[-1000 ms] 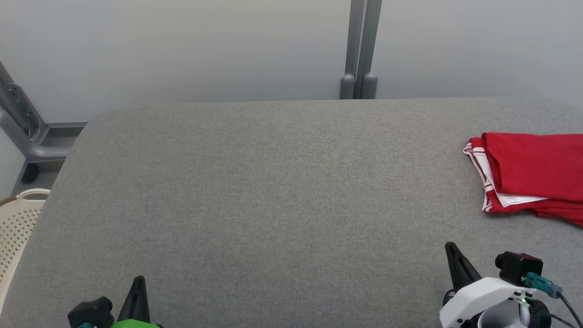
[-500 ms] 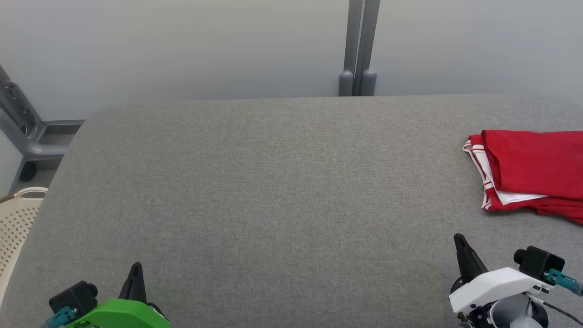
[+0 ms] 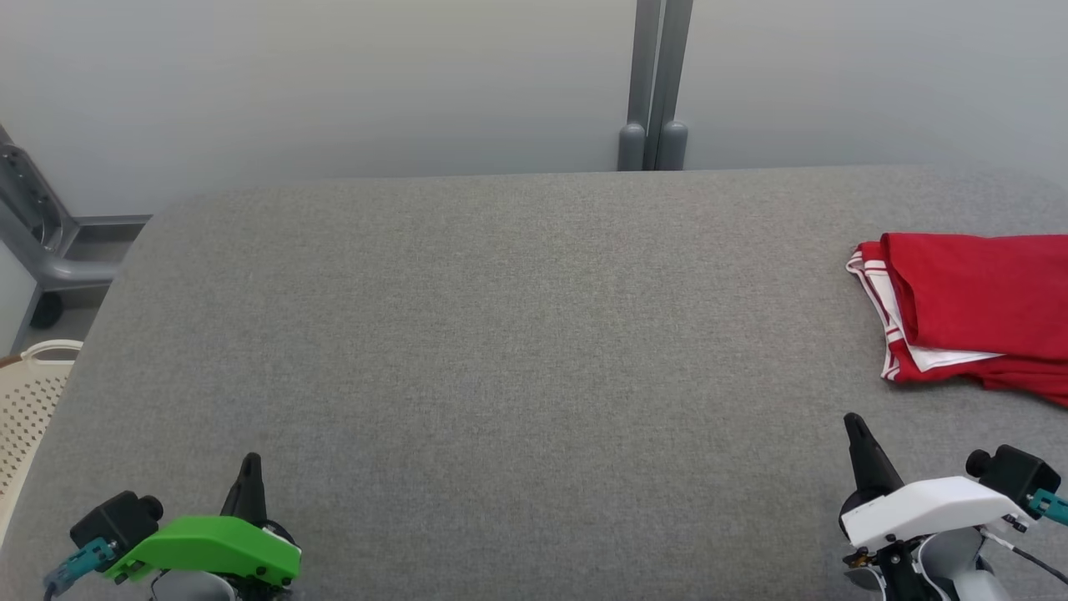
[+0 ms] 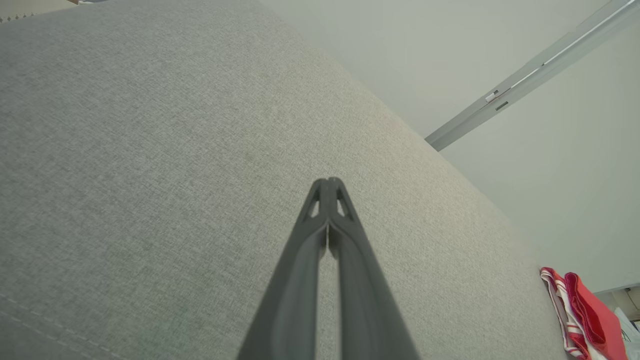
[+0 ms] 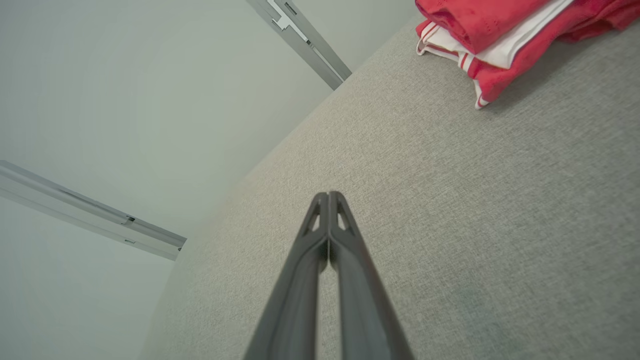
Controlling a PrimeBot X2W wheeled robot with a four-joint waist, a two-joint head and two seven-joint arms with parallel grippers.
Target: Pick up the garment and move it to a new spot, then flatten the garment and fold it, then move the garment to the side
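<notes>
Soft red cloth garment (image 3: 976, 300), coarse matt woven grey table (image 3: 501, 334)

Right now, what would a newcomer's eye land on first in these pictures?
The red garment, folded with white striped trim showing, lies at the far right of the grey surface and runs off the head view's edge. Next come the two dark grippers low in that view, the left gripper at lower left and the right gripper at lower right. Both are shut and apart from the garment.
</notes>
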